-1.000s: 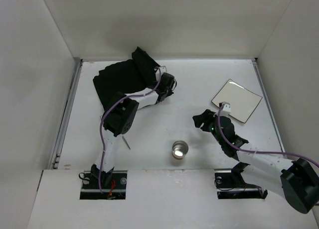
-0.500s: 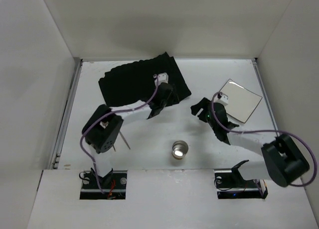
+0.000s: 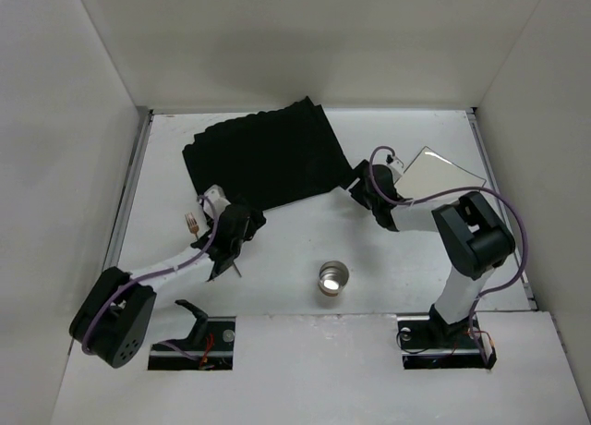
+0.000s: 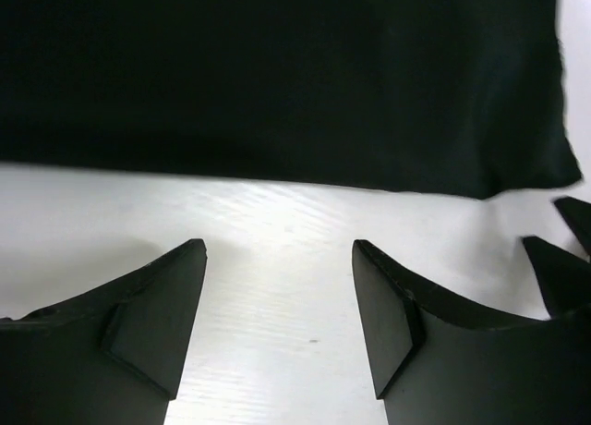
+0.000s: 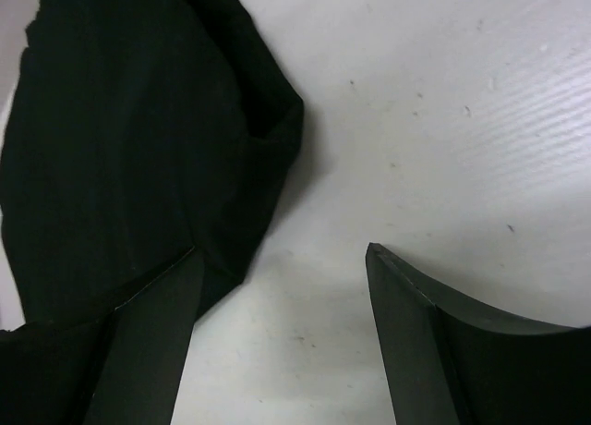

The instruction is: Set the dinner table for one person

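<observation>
The black ribbed placemat lies spread flat on the back left of the white dinner table. My left gripper stands open just in front of the mat's near edge, holding nothing. In the left wrist view the placemat fills the top and bare table shows between the left gripper's fingers. My right gripper is open at the mat's right corner. In the right wrist view, that gripper has its left finger beside the placemat corner.
A white square plate lies at the back right, partly hidden by the right arm. A metal cup stands near the front middle. A small utensil lies left of the left wrist. Metal rails run along both side edges.
The left gripper opened, let go of the placemat and drew back toward the near left. The mat now lies unfolded. The right gripper moved up to the mat's right corner.
</observation>
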